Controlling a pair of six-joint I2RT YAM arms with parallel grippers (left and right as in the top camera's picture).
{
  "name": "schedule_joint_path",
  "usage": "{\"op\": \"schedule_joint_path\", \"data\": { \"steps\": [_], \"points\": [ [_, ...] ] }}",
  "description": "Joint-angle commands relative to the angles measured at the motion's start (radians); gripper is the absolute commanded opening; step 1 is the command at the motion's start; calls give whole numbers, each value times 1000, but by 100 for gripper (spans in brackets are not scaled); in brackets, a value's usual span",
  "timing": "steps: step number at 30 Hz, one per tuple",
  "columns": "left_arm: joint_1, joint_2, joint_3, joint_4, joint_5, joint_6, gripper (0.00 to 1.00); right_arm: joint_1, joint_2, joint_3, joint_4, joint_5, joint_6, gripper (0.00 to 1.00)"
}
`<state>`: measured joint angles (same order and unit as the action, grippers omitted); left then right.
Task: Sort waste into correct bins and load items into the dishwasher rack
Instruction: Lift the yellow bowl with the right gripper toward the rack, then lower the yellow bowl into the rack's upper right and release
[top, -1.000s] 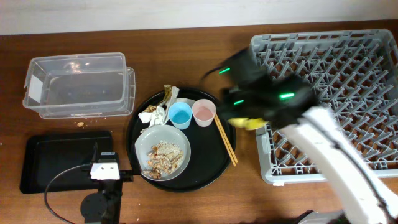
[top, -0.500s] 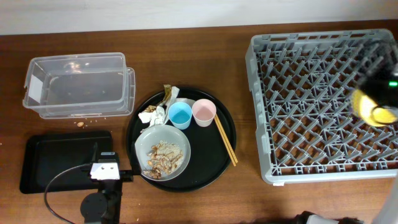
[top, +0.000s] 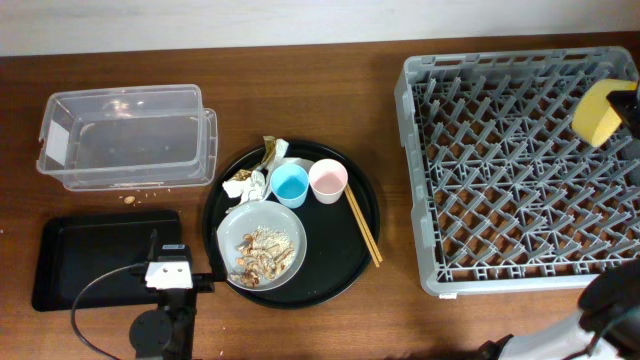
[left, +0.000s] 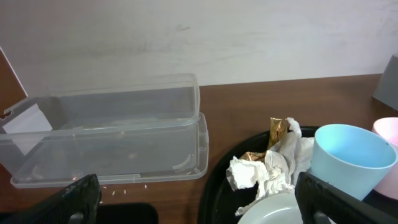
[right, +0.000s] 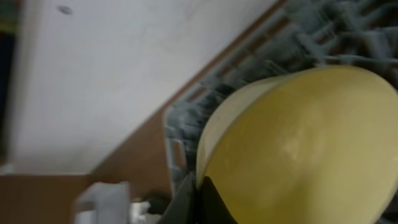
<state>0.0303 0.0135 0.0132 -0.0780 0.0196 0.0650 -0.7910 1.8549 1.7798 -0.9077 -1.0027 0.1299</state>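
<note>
The yellow bowl (top: 599, 112) is at the far right of the overhead frame, over the upper right corner of the dishwasher rack (top: 500, 170), and it is tilted so that we see its side. In the right wrist view it fills the lower right of the frame, blurred, with the rack's pegs behind it at the upper right. The right gripper (right: 196, 198) shows there as a dark wedge at the bottom edge, its fingers pressed together on the bowl's rim. We cannot tell whether the bowl touches the pegs.

The left gripper (left: 200, 204) sits low in the left wrist view, its two fingers spread wide at the lower corners. Ahead of it we see the clear tub (left: 106, 137) at the left. At the right are the crumpled napkins (left: 264, 171) with the gold-brown wrapper (left: 278, 129) among them. The light-blue cup (left: 348, 158) is just beside them, and the pink cup (left: 388, 134) is at the right edge.

From overhead, the round black tray (top: 350, 272) lies mid-frame, apart from the rack. On its lower left the grey plate (top: 228, 232) carries the food scraps (top: 265, 255). The napkins lie at the tray's upper left, both cups stand side by side at the top, and a pair of chopsticks (top: 362, 225) slants down the right side. The tub stands at the upper left on the table (top: 330, 70). The black rectangular tray (top: 90, 262) lies at the lower left, and a few crumbs (top: 130, 198) lie on the wood between the two.
</note>
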Motion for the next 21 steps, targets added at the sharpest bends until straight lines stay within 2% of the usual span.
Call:
{"op": "schedule_joint_path", "data": {
  "steps": [1,5,14,21],
  "points": [
    [-4,-7,-5,-2,11,19,99,-36,123,-9,71,-367,-29,4],
    [-4,-7,-5,-2,11,19,99,-41,247,-9,102,-526,-30,4],
    [-4,-7,-5,-2,11,19,99,-39,265,-9,40,-549,-51,4],
    [-4,-7,-5,-2,11,19,99,40,265,-9,-112,-549,-211,4]
  ]
}}
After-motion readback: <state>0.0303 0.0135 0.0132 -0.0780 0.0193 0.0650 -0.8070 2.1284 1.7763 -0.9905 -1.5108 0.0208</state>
